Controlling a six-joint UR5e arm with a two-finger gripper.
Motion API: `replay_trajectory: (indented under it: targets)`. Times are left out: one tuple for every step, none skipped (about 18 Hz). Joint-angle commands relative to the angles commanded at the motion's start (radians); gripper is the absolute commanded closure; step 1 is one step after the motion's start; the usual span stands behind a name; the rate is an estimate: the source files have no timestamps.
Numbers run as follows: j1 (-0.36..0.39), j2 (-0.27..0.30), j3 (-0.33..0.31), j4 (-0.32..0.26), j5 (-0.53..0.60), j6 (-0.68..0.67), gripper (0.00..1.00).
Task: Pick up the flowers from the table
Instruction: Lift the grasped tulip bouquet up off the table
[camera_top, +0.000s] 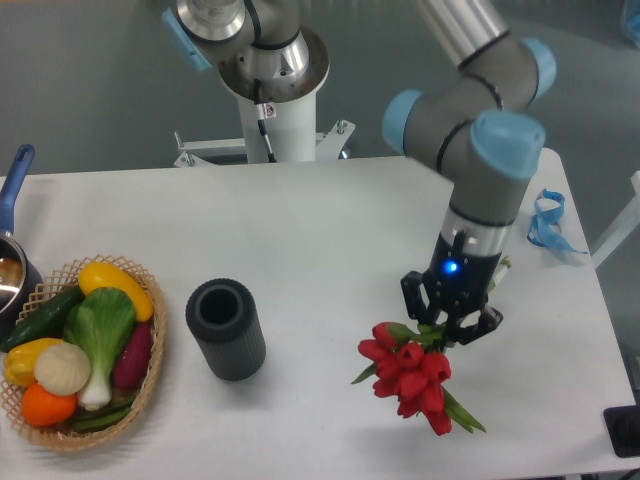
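The flowers (412, 378), a small bunch of red tulips with green leaves, hang in the air above the table (330, 250) at the front right, blooms toward the camera. My gripper (449, 322) points down and is shut on the bunch just behind the blooms. The stems are mostly hidden behind the gripper and wrist.
A dark grey ribbed cylinder (226, 328) stands upright left of the flowers. A wicker basket (138, 385) of vegetables sits at the front left, with a pot (12, 262) at the left edge. Curly blue ribbons (546, 222) lie at the right edge.
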Motion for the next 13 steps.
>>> replay_trajectory:
  targets:
    - [0.002, 0.014, 0.000, 0.000, -0.052, -0.017, 0.82]
    - [0.003, 0.026, -0.002, 0.000, -0.098, -0.041, 0.82]
    - [0.008, 0.038, -0.002, 0.000, -0.129, -0.070, 0.82]
    - [0.021, 0.051, -0.002, 0.000, -0.143, -0.097, 0.82]
    - [0.028, 0.054, -0.003, 0.002, -0.152, -0.098, 0.82]
    - [0.029, 0.054, 0.002, 0.002, -0.163, -0.098, 0.82]
    - [0.031, 0.054, 0.006, 0.002, -0.174, -0.100, 0.82]
    - [0.031, 0.052, 0.012, 0.002, -0.183, -0.100, 0.82]
    - [0.038, 0.054, 0.012, 0.002, -0.186, -0.100, 0.82]
    - [0.043, 0.057, 0.012, 0.002, -0.192, -0.100, 0.82]
    - [0.049, 0.060, 0.012, 0.002, -0.207, -0.100, 0.82]
    - [0.063, 0.062, 0.014, 0.002, -0.229, -0.100, 0.82]
    - [0.074, 0.066, 0.014, 0.002, -0.253, -0.101, 0.82]
